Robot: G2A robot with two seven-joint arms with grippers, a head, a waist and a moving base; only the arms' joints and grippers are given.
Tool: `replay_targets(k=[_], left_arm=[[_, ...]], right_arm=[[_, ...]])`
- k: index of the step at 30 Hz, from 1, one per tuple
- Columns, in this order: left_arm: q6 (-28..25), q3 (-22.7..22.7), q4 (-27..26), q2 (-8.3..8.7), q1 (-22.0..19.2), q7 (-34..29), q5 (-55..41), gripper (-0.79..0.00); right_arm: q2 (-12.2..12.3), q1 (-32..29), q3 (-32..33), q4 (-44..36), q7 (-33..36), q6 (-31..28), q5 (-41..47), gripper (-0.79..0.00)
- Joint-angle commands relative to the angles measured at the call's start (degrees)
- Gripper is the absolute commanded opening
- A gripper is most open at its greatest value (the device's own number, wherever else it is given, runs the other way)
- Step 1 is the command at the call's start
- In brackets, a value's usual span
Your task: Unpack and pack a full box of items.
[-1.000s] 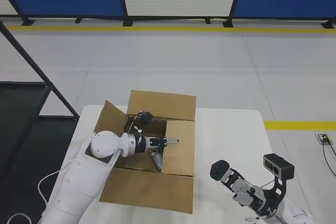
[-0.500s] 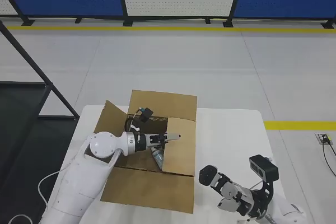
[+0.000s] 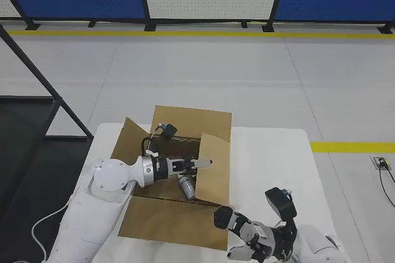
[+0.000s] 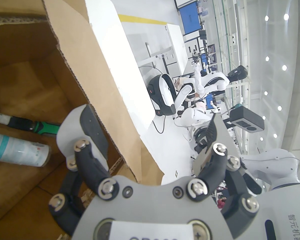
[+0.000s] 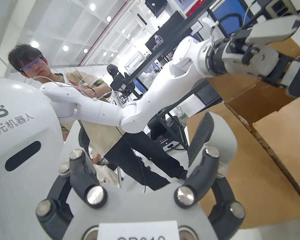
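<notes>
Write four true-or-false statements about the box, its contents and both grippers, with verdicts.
1. The cardboard box stands open on the table. True.
2. The left gripper is shut on a bottle. False: it is open and empty, at the box's flap.
3. A white bottle lies on its side in the box. True.
4. The right gripper holds something green. False: it is open and empty; the green-handled item lies in the box beside the bottle.
</notes>
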Motion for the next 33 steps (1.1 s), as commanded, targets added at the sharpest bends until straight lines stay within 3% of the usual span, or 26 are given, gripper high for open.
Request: replay_targets(k=[1, 9, 19, 24, 29, 33], left_arm=[[0.2, 0.36, -0.8, -0.02, -0.24, 0.38, 0.17, 0.0], [0.98, 2.88, -4.92, -0.36, -2.17, 2.11, 1.63, 0.0], [2.49, 8.03, -7.85, -1.46, -5.55, 3.91, 2.15, 0.0], [2.72, 10.23, -6.43, -2.18, -7.89, 4.14, 0.72, 0.0], [2.67, 12.72, -4.06, -3.03, -10.24, 4.61, -0.01, 0.0], [2.43, 13.86, -2.84, -3.47, -11.22, 4.83, -0.48, 0.0]], right_arm=[[0.0, -0.02, 0.01, -0.03, -0.04, 0.0, 0.04, 0.0], [0.07, -0.26, -0.28, -0.77, -1.73, 0.68, -1.01, 0.0], [-0.05, -1.71, -0.81, -4.0, -16.95, 7.75, -18.71, 0.0], [0.03, -2.27, -2.16, -5.01, -20.93, 10.33, -24.29, 0.0], [0.41, -3.96, -2.6, -7.63, -23.29, 7.31, -27.11, 0.0], [0.61, -5.09, -2.44, -9.43, -24.79, 10.18, -30.8, 0.0]])
